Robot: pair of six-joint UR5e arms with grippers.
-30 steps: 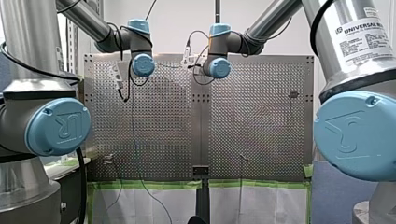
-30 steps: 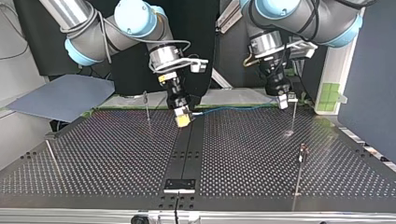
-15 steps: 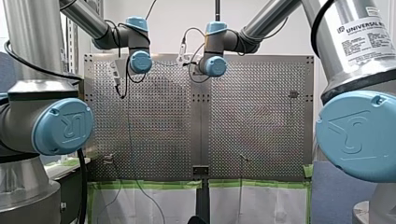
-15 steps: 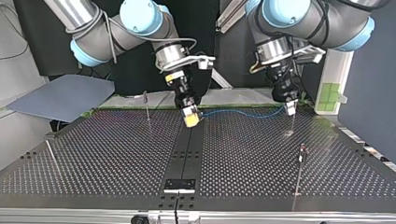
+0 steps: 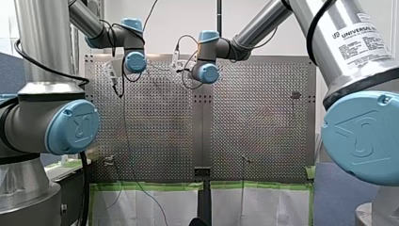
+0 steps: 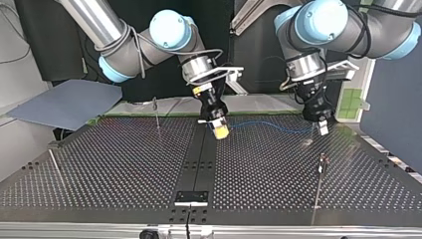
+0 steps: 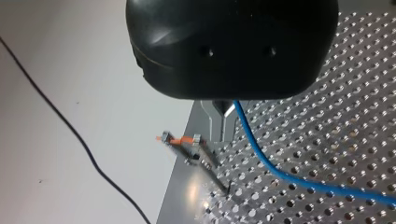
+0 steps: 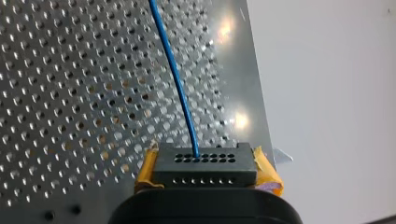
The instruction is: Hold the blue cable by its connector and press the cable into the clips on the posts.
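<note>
The blue cable hangs in a shallow sag between my two grippers at the far side of the table. In the right wrist view my right gripper is shut on the cable's black connector, its yellow pads pressed on both sides. In the top view it hovers over the dark middle strip. My left gripper is shut on the cable, which runs out between its metal fingers. A post with an orange clip stands just beside those fingers. In the top view my left gripper is at the right.
More thin posts stand on the perforated table: one at the top view's far left, one at its near left, and a clipped one at its near right. A grey sheet lies beyond the table's left corner.
Both arms have moved toward the top view's right, carrying the cable along. My right gripper now sits over the middle strip, and my left one has come higher, close to the right-hand post.
</note>
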